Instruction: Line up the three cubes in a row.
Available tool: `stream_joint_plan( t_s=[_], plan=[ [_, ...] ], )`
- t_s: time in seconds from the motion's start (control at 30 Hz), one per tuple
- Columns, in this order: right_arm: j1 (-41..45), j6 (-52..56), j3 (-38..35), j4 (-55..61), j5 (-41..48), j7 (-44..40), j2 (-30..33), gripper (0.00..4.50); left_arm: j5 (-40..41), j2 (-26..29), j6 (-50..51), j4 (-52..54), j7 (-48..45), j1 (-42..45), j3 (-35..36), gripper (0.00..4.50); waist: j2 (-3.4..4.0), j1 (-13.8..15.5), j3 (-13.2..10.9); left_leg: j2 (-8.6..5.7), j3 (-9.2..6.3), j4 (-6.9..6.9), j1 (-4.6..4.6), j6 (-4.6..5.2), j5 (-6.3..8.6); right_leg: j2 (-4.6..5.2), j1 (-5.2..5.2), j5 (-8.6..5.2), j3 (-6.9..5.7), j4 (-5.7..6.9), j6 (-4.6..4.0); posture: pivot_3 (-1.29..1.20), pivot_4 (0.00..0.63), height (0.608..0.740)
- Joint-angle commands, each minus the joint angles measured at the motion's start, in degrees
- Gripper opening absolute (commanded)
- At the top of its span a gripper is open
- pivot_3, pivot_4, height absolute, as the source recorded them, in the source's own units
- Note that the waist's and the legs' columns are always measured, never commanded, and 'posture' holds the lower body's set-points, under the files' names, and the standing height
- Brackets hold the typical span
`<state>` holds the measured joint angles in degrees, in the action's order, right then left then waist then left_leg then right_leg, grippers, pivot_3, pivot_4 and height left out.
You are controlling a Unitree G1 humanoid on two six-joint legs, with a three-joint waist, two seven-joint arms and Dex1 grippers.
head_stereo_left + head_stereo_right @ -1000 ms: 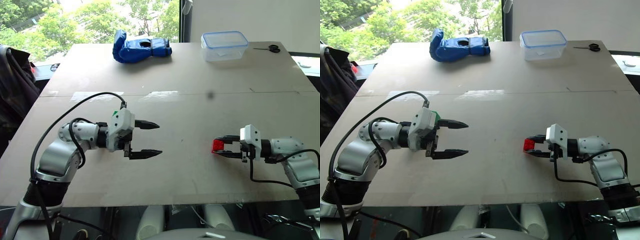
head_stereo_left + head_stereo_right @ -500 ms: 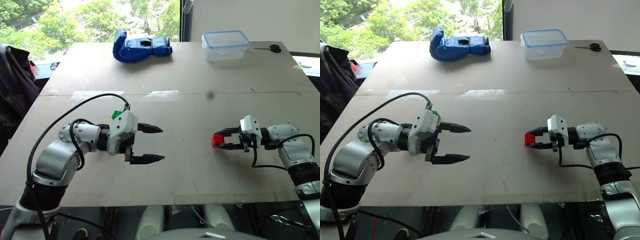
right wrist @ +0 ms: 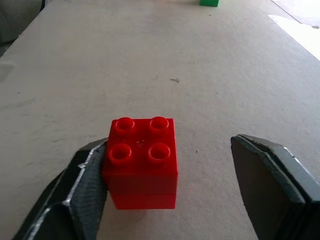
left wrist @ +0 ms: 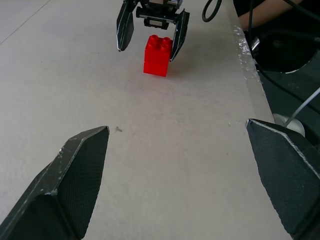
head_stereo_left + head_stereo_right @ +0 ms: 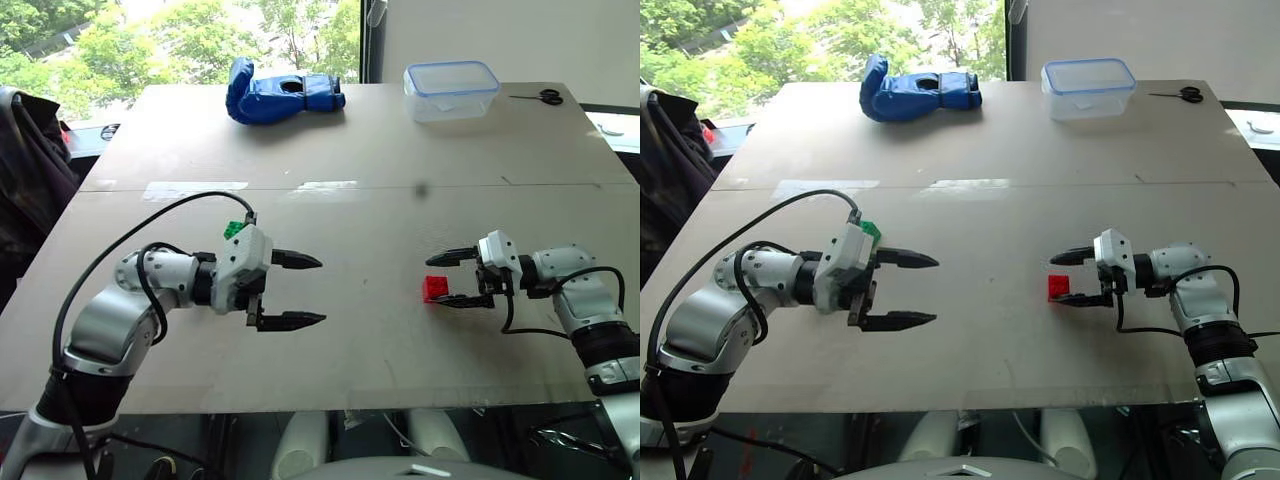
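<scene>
The left gripper point(image 5: 295, 290) hangs with jaws spread wide and empty, a green cube point(image 5: 233, 229) half hidden behind its wrist. The right gripper point(image 5: 442, 279) has just let go: the red cube point(image 5: 435, 288) now stands on the table point(image 5: 360, 200) between its parted jaws, against one finger point(image 3: 85, 190). Likely placed; the yellow cube cannot be made out.

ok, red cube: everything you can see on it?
The red cube looks like glossy plastic, with four round studs on top. It stands upright on the table near the front edge, between the open fingers of the right pincer. One finger lies against its side; the other stands apart.
</scene>
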<state>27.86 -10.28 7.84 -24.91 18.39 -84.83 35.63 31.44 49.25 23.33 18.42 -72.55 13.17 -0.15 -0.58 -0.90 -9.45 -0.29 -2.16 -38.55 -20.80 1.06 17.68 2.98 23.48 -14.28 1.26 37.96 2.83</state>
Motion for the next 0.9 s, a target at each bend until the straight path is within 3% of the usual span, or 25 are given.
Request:
stream_joint_plan(
  t_s=[0.03,0.5,0.9],
  plan=[
    [0.73,-0.65,-1.76,0.77,0.56,-0.68,0.36,4.45,0.28,0.84,-1.41,0.68,-0.64,-0.31,2.06,4.5,0.0,0.01,0.0,0.0,0.0,0.0,0.0,0.0,0.0,0.0,0.0,0.0,0.0,0.0,0.0,0.0,0.15,0.74],
    [2.19,-4.83,-1.42,-3.96,-0.9,-0.83,-0.52,4.45,-0.12,1.11,-3.66,-0.24,-0.78,-1.96,2.59,4.5,0.01,-0.05,0.0,0.0,0.02,0.01,0.01,0.0,0.0,0.0,0.01,0.0,0.0,0.0,0.0,0.0,0.15,0.74],
    [-0.92,-0.1,-2.31,4.78,1.6,-2.35,3.16,4.45,0.19,0.58,-4.03,1.25,0.89,-5.99,3.95,4.5,0.02,0.02,-0.01,0.0,0.01,0.01,0.0,0.0,0.0,0.02,0.03,0.0,-0.01,0.01,0.0,0.0,0.15,0.74]
  ],
)
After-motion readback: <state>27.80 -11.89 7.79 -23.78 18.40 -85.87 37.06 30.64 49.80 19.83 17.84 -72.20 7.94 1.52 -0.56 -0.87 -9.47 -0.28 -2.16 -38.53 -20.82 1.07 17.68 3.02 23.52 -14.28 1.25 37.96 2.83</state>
